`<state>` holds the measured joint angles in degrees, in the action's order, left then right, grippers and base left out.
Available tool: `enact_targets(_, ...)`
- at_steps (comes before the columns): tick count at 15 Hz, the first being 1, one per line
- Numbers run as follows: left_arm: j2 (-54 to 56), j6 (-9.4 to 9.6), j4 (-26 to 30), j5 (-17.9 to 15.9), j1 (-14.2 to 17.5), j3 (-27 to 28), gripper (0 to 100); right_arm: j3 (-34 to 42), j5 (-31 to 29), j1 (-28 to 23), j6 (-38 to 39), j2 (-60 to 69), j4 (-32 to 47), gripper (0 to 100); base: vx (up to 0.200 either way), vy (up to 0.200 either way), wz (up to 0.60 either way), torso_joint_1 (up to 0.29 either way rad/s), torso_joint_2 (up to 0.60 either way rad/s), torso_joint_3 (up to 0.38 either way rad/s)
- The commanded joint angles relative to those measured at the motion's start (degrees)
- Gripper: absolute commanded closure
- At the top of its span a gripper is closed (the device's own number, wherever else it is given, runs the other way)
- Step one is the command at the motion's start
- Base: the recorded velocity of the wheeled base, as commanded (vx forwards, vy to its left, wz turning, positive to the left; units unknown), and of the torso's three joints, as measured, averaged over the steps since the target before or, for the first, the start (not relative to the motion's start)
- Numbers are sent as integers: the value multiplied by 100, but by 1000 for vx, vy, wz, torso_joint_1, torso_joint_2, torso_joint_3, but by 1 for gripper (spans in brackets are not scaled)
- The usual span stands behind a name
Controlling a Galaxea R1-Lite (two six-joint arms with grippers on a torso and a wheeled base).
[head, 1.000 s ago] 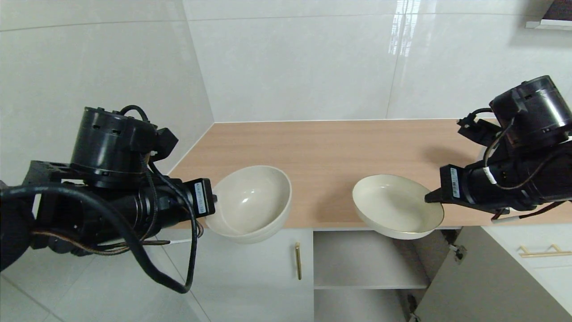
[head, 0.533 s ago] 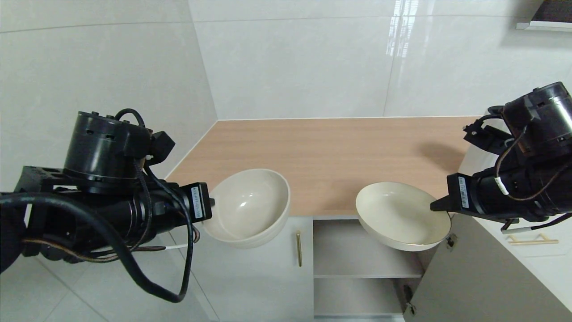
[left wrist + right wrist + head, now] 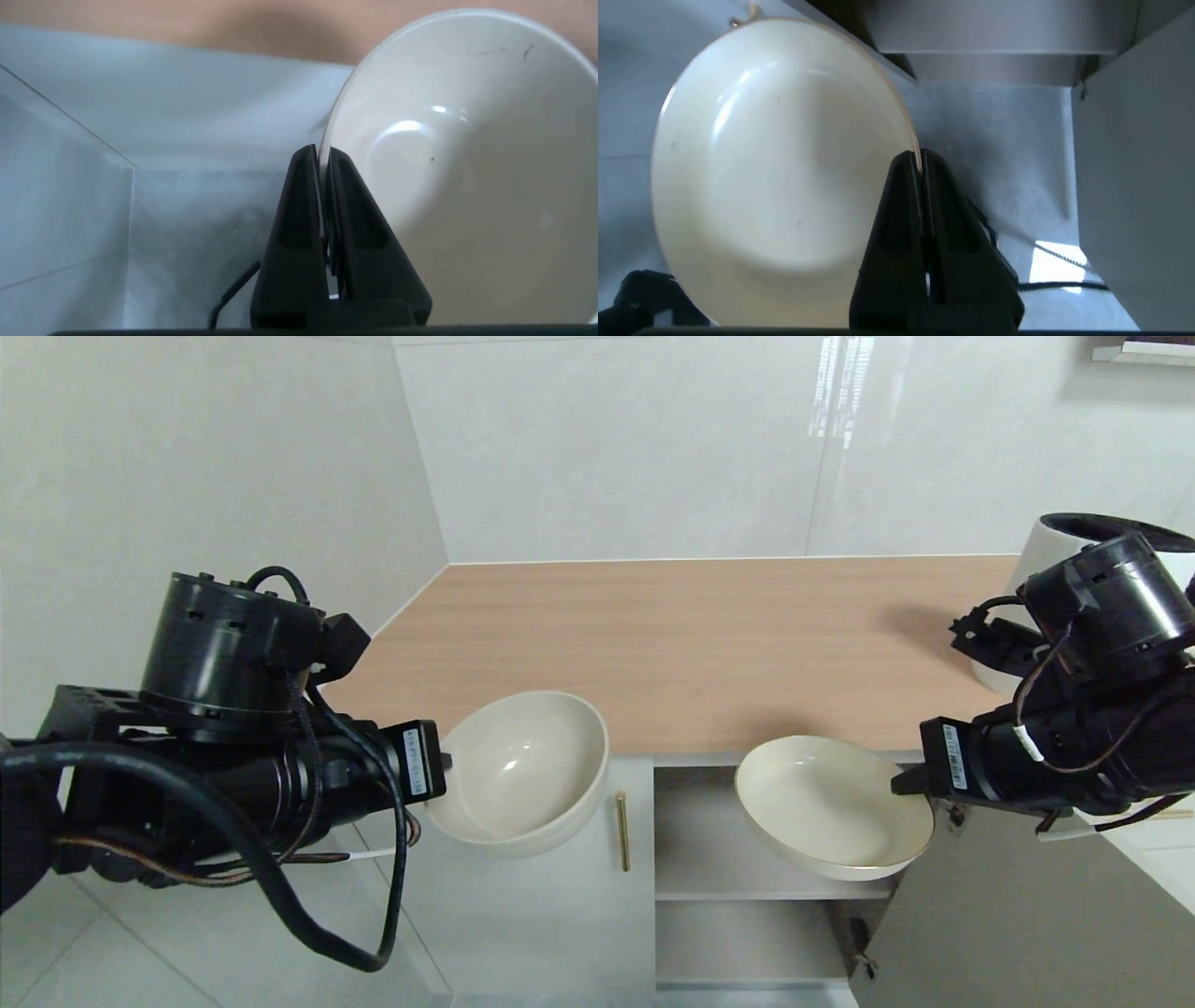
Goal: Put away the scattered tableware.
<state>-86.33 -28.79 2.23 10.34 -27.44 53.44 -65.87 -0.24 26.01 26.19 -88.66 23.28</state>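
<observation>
Left gripper (image 3: 446,767) clamped on rim of deep bowl (image 3: 523,765), held just off the counter (image 3: 700,635) edge; right gripper (image 3: 901,786) clamped on rim of shallow dish (image 3: 826,803) before open cupboard (image 3: 709,859); both probably glazed ceramic: rigid, slick, breakable, weight hanging off rim grips.

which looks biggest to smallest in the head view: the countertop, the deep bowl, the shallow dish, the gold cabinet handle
1. countertop, by far the largest.
2. deep bowl and shallow dish: these look about alike, and both are held near the camera, so I won't rank them.
3. gold cabinet handle, the smallest.
</observation>
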Motion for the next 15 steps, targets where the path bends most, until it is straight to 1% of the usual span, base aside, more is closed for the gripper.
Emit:
enact_targets(1, -68, -3, -3, 3, 2, -1, 100, 4, -2, 18, 1, -72, 1, 100, 0, 0, 0, -222, 500, 271)
enact_targets(9, -68, -3, -3, 3, 2, 8, 100, 48, -20, 53, -8, -107, 1, 100, 0, 0, 0, -200, 482, 278)
enact_targets(15, -77, -3, -12, 3, 11, 17, 100, 56, -20, 62, -8, -116, 1, 100, 0, 0, 0, -168, 459, 290)
